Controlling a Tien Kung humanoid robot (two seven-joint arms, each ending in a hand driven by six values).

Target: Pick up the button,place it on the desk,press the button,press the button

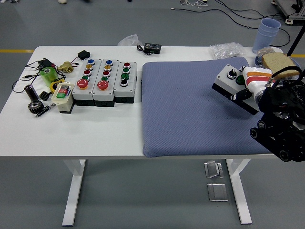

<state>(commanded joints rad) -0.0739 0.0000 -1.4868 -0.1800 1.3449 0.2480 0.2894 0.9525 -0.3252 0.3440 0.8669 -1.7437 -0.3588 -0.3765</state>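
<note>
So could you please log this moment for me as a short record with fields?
held item: button box, white top, black base, tilted, lifted over the pad
holder: right hand, fingers closed on the box's right end
left hand: not in view
surface below: blue pad on the white table
left of pad: three button boxes in a row, a small switch box
far right: bread slice, blue cups
task stage: box not yet set down
</note>
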